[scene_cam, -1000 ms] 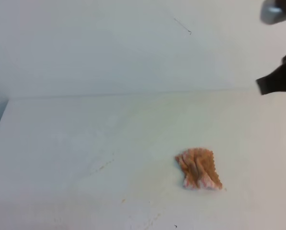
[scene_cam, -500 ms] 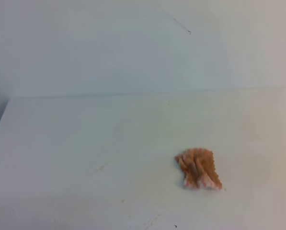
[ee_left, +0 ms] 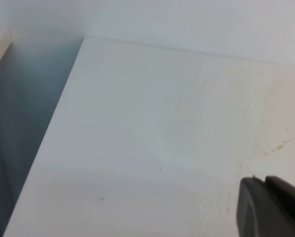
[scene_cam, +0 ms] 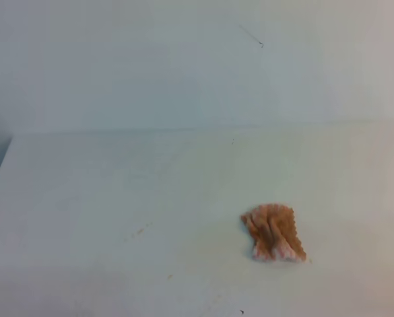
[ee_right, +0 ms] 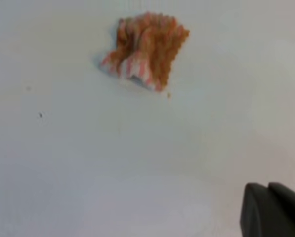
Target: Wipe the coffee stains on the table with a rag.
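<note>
The rag [scene_cam: 274, 232] lies crumpled on the white table [scene_cam: 84, 198], right of the middle, with its folds stained orange-brown. In the right wrist view the rag [ee_right: 146, 49] is at the top, well away from my right gripper [ee_right: 268, 186], whose dark fingers stand together in the bottom right corner. Of the coffee stains, tiny orange specks [scene_cam: 140, 231] show left of the rag, another speck [scene_cam: 169, 277] sits nearer the front, and one speck [ee_right: 168, 95] lies beside the rag. My left gripper [ee_left: 266, 180] is shut low over bare table, near faint orange marks [ee_left: 280, 144]. Neither gripper appears in the exterior view.
An upright white wall panel [scene_cam: 150, 66] closes off the back of the table. The table's left edge drops into a dark gap [ee_left: 19, 123].
The right arm, seen at the top right edge one second ago, has drawn out of the exterior view. The rag has not moved.
</note>
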Robot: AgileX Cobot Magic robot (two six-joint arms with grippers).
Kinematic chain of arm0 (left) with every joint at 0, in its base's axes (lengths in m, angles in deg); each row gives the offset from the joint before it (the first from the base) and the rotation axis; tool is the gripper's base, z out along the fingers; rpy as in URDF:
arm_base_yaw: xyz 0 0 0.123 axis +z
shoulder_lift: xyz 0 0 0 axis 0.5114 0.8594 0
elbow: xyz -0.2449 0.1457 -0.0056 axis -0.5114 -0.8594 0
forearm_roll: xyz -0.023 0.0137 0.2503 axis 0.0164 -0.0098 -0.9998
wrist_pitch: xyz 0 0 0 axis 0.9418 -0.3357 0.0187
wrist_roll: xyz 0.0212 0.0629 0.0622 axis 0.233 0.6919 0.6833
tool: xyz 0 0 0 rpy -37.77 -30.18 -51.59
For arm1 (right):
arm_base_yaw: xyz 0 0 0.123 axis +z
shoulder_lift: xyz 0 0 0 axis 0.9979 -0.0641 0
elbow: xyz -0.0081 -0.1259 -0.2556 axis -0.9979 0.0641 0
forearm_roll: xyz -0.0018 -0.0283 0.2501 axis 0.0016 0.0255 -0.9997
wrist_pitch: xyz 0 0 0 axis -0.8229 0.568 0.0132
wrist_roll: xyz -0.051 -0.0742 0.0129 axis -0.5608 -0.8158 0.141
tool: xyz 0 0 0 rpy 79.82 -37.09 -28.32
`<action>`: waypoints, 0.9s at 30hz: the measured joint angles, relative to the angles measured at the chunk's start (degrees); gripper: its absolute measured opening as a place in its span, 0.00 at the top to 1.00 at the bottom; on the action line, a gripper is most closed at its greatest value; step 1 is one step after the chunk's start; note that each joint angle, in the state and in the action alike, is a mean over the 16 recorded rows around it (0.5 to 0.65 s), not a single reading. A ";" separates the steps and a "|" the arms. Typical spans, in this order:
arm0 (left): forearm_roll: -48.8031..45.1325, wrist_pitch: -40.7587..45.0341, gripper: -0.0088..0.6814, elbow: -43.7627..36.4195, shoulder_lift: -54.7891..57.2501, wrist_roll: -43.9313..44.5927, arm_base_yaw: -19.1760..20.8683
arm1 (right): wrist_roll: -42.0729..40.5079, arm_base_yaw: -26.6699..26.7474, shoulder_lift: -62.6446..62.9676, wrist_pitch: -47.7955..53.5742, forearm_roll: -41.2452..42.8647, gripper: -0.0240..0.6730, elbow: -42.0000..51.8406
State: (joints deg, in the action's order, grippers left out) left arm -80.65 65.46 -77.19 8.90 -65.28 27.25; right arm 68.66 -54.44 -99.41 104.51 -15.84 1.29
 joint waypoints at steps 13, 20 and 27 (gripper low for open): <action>0.00 0.00 0.99 0.00 0.00 -0.01 0.00 | 0.01 -5.39 5.77 -1.83 0.51 0.97 2.75; 0.00 0.00 0.99 0.00 0.00 0.00 0.00 | 0.06 -18.06 15.76 -4.84 -1.49 0.97 6.43; 0.00 0.00 0.99 0.00 0.00 0.00 0.00 | 0.17 -31.01 24.15 -6.59 -6.19 0.97 10.18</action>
State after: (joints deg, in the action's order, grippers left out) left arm -80.65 65.46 -77.19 8.90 -65.28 27.25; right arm 68.84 -85.45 -75.26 97.92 -22.03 11.47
